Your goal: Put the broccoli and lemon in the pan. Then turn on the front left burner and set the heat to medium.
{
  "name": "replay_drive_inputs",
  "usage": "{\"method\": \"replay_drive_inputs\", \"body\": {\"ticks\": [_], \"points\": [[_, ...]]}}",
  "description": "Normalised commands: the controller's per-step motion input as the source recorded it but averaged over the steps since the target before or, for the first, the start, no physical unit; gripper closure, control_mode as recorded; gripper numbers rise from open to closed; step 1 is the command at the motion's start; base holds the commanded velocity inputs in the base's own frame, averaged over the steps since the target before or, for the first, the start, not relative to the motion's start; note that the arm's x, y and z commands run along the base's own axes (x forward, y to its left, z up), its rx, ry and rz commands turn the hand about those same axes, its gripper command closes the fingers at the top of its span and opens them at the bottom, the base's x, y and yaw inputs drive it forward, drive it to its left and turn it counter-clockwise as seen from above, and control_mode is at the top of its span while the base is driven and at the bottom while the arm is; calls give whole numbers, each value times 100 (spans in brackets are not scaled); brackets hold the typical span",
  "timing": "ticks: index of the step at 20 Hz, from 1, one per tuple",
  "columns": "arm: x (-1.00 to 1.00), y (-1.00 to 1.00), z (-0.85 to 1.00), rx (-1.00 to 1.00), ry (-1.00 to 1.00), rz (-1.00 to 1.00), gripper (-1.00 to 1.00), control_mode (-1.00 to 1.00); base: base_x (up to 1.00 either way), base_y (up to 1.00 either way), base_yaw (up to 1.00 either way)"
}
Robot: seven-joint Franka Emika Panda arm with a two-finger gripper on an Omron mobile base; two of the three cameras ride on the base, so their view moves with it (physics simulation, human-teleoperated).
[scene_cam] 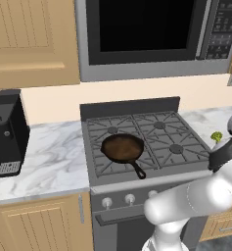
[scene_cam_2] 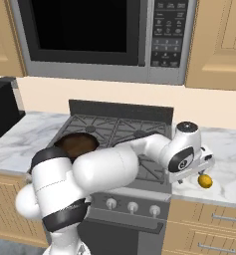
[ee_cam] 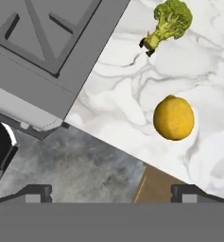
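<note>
Nearest my hand camera, the lemon (ee_cam: 174, 117) sits close to the worktop's (ee_cam: 132, 85) front edge, with the broccoli (ee_cam: 168, 22) lying apart from it, further back. I see my gripper (ee_cam: 111, 191) spread wide and empty above them. Over on the stove (scene_cam: 142, 184), the pan (scene_cam: 123, 148) rests on the front left burner (scene_cam: 118, 156).

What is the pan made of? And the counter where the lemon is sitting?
The pan looks like cast iron: dark brown-black, dull, thick low rim, short black handle. The counter looks like polished marble or a stone lookalike: white with wavy grey veins. The lemon is fruit, with smooth yellow-orange skin.
</note>
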Motion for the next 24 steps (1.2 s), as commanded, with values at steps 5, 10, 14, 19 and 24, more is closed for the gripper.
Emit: {"method": "replay_drive_inputs", "body": {"ticks": [5, 10, 14, 19, 24], "points": [[11, -14, -19, 0, 3, 0, -100, -100, 0, 0, 0], [11, -18, -15, 0, 0, 0, -100, -100, 0, 0, 0], [14, -23, -9, 1, 0, 0, -100, -100, 0, 0, 0], [19, -19, -11, 2, 0, 0, -100, -100, 0, 0, 0], [18, -9, -12, 1, 0, 0, -100, -100, 0, 0, 0]]}}
